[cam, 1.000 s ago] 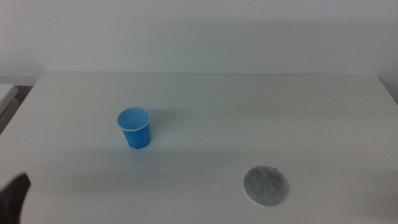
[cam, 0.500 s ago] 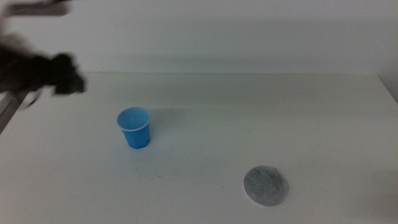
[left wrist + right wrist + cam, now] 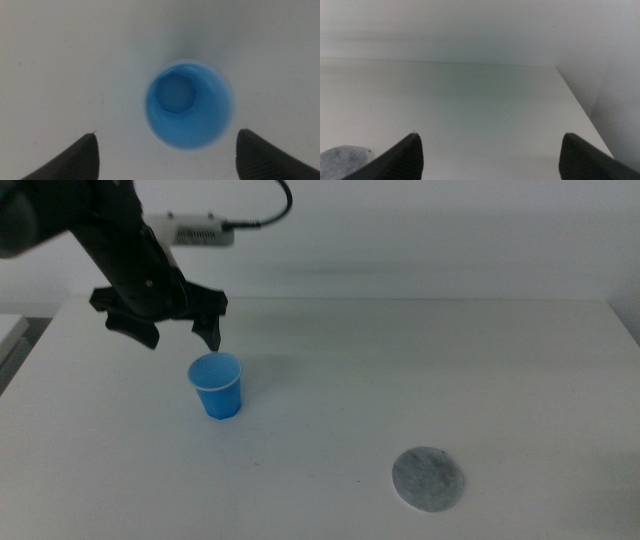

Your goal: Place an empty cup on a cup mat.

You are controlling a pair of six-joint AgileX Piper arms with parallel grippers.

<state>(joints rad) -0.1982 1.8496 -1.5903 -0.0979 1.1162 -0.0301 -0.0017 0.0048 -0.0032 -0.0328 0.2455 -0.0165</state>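
The blue cup point(image 3: 217, 386) stands upright and empty on the white table, left of centre. My left gripper point(image 3: 183, 333) hangs open just above and behind the cup, pointing down. In the left wrist view the cup point(image 3: 189, 105) shows from above, ahead of the two spread jaws and nearer the right one. The grey cup mat point(image 3: 428, 478) lies flat at the front right of the table, apart from the cup. My right gripper point(image 3: 490, 150) is out of the middle view; its wrist view shows open jaws over bare table, with the cup mat's edge point(image 3: 342, 157) at a corner.
The white table point(image 3: 400, 370) ends at a wall behind. Its right edge point(image 3: 580, 107) shows in the right wrist view. A cable and a white box point(image 3: 195, 230) ride on the left arm.
The left arm has swung in from the far left and now holds its gripper over the cup. The cup and the mat have not moved.
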